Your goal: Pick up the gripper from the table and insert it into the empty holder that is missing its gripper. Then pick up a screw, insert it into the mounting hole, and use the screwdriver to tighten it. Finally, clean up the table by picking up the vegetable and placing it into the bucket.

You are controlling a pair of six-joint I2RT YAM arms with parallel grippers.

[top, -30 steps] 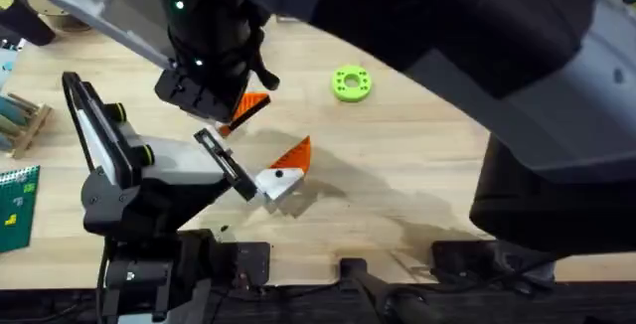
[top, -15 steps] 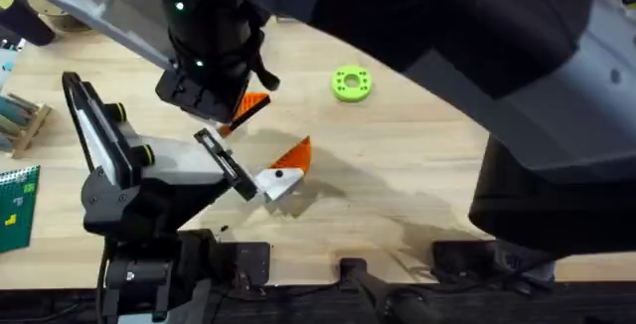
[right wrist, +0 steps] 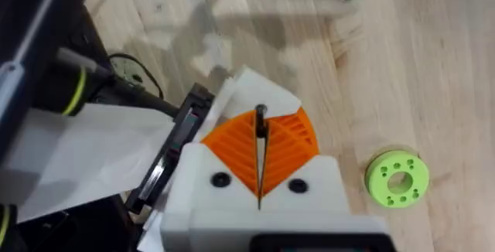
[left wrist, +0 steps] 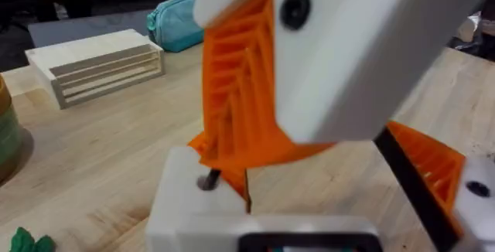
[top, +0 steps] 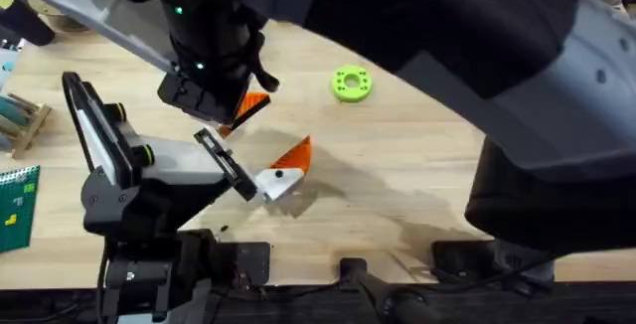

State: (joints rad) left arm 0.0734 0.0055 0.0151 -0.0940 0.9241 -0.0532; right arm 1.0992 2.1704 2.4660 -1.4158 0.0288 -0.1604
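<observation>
Pale wooden bench is seen carrying the small orange ribbed plastic gripper beside the white angular holder; it is judged light, stiff and best pinched across its flat sides, while the right hand is closed with nothing between its pads.

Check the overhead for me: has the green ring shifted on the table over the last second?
No. The green ring sits at the same spot on the table, at the same distance from the orange wedge lying nearer the arms' bases.
</observation>
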